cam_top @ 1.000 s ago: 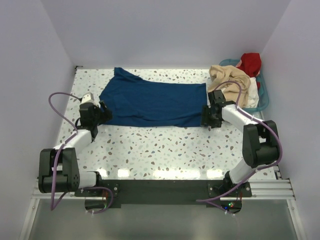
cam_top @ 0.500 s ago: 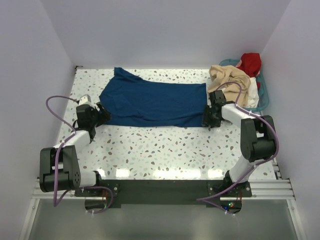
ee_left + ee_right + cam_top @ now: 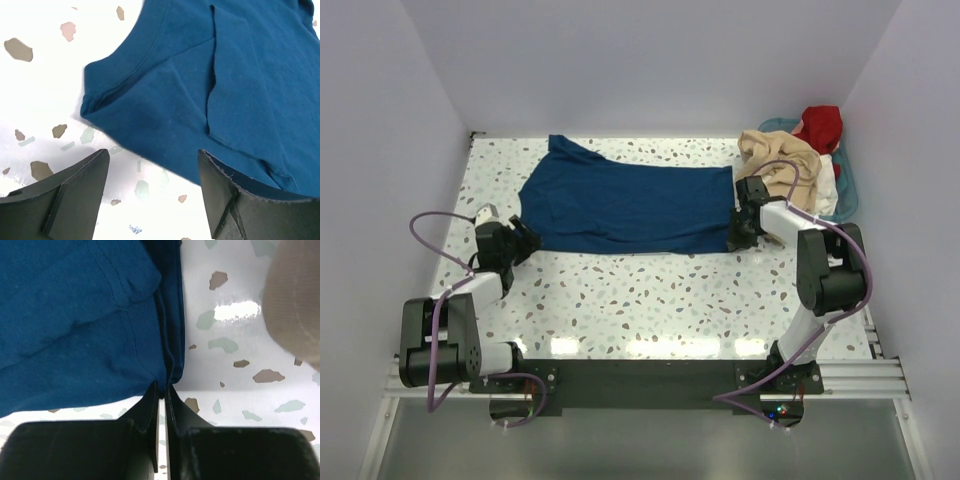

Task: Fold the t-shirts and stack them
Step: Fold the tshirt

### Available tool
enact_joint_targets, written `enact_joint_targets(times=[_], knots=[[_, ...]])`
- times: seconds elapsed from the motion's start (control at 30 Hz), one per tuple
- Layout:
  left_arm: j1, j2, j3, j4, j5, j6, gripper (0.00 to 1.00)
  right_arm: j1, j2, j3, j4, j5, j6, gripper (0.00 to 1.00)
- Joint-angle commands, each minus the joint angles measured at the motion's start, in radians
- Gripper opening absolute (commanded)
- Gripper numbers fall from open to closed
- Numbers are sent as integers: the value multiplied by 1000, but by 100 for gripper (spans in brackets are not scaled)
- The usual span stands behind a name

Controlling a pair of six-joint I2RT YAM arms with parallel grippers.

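A dark navy t-shirt [image 3: 630, 205] lies spread flat across the far half of the table. My left gripper [image 3: 520, 238] is at its near left corner. In the left wrist view this gripper [image 3: 151, 155] is open, and the shirt's edge [image 3: 225, 75] lies just past the fingertips with bare table between them. My right gripper [image 3: 734, 240] is at the shirt's near right corner. The right wrist view shows it [image 3: 161, 387] shut on the hem of the navy shirt [image 3: 75, 325]. Beige [image 3: 780, 158], red [image 3: 820, 125] and white [image 3: 826, 190] t-shirts are piled at the far right.
A teal basket [image 3: 849, 190] holds the pile at the far right corner, and the beige shirt [image 3: 295, 300] hangs over it close to my right gripper. White walls enclose the speckled table [image 3: 650, 300] on three sides.
My right gripper has closed on the navy shirt's near right corner. My left gripper has slid a little toward the near left and stays open.
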Motion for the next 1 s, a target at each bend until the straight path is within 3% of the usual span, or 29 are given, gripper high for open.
enact_joint_targets(times=[0.0, 0.23, 0.53, 0.8, 0.97], knots=[[8, 12, 11, 44, -43, -72, 75, -2, 47, 14, -43, -14, 12, 0], [8, 32, 66, -46, -129, -133, 71, -1, 3, -18, -87, -9, 28, 0], [20, 201, 275, -261, -172, -112, 60, -2, -25, 6, -199, 29, 25, 0], [22, 290, 301, -298, -140, -124, 33, -1, -27, 66, -273, 63, 28, 0], [27, 299, 301, -332, -138, -116, 3, -2, -48, 49, -299, 41, 38, 0]])
